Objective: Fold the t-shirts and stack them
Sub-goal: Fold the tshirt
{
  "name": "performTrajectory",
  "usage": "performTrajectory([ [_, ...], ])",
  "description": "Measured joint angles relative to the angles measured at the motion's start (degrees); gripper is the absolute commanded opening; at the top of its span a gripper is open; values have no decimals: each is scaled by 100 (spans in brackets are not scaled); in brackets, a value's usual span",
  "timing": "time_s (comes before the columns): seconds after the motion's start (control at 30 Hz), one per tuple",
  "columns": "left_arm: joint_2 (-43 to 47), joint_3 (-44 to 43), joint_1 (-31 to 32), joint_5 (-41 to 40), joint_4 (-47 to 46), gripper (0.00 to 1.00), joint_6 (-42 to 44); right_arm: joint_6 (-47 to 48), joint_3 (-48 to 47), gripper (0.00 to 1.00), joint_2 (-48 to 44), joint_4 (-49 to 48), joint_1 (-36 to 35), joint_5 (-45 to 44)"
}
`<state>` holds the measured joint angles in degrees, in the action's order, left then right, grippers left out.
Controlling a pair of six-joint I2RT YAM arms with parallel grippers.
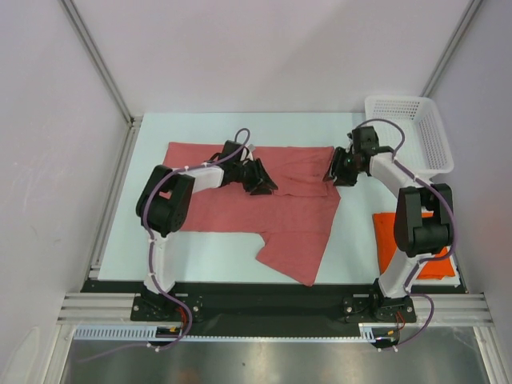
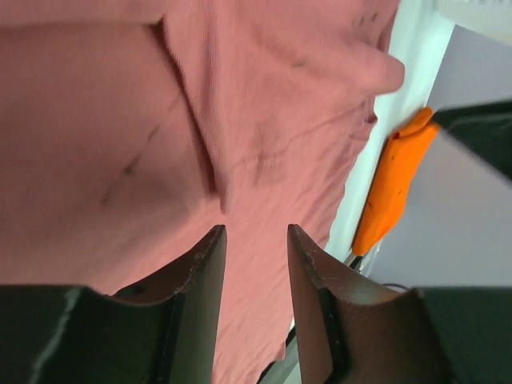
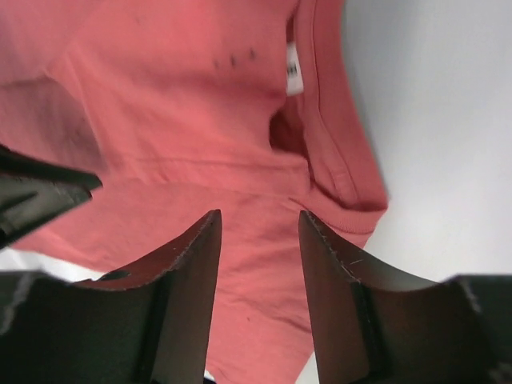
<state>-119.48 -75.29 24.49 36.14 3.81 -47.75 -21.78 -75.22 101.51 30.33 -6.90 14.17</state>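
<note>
left claw (image 2: 256, 232): parted, empty; dusty pink-red cloth t-shirt (image 1: 296, 216) under it
right claw (image 3: 259, 216): parted, empty; same shirt under it
bright orange folded cloth shirt (image 1: 388, 240): well apart from both

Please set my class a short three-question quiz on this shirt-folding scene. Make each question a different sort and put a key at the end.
1. True or false: the orange shirt lies inside the white basket.
2. Multiple choice: the left hand and the right hand are both over which item? A) the pink-red shirt B) the orange shirt C) the white basket
3. Fill in: in the wrist views neither hand grips cloth; the jaws of both stand ____.
Key: 1 false; 2 A; 3 open.
</note>
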Motion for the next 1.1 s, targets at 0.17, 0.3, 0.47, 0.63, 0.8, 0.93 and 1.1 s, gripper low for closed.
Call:
performTrajectory([
  [0.17,-243,-129,131,-190,-15,44,-181,-68,435,47,13,-105,-2,339],
  [0.3,-365,-216,160,-247,46,43,-271,-50,435,41,33,-273,0,490],
  [0.47,-470,-398,164,-302,107,40,-278,-33,435,39,286,-358,26,575],
  [0.63,-608,-575,168,-304,164,24,-280,35,452,40,470,-367,111,584],
  [0.8,-656,-595,170,-308,262,13,-267,149,452,38,586,-369,201,584],
  [0.93,-664,-627,175,-306,339,12,-260,227,452,33,669,-372,249,614],
  [1.1,-664,-708,184,-297,407,11,-260,236,452,33,772,-420,254,695],
])
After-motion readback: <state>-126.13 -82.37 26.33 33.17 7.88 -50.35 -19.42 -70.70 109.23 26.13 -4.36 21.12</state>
